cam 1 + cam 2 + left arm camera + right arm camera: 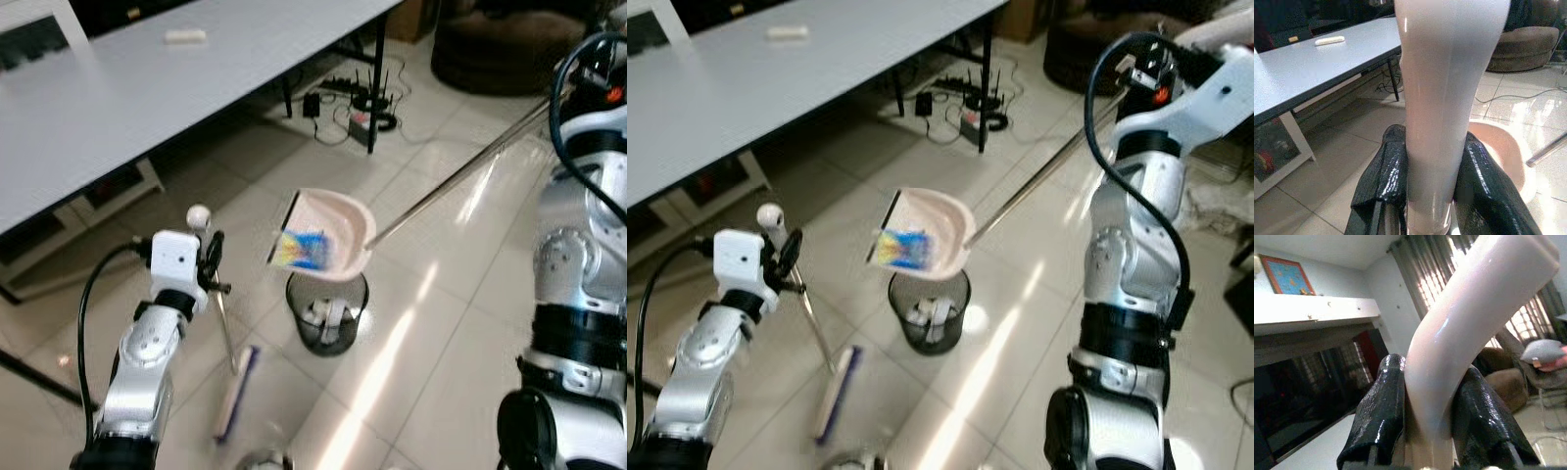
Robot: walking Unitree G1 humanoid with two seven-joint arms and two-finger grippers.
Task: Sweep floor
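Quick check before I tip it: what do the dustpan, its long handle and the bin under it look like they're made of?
The dustpan looks like smooth moulded plastic, pale pink and matte. Its long handle looks like metal: thin, straight, silvery, with a bright sheen; the grip in the right gripper appears to be glossy pale plastic. The bin seems to be black wire mesh, since its contents show through the wall.

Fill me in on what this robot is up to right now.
It is emptying a sweep. The right gripper holds the long-handled dustpan, tipped above the mesh wastebasket, with colourful litter in the pan. The left gripper grips the broom handle; the broom head rests on the tiled floor beside the basket.
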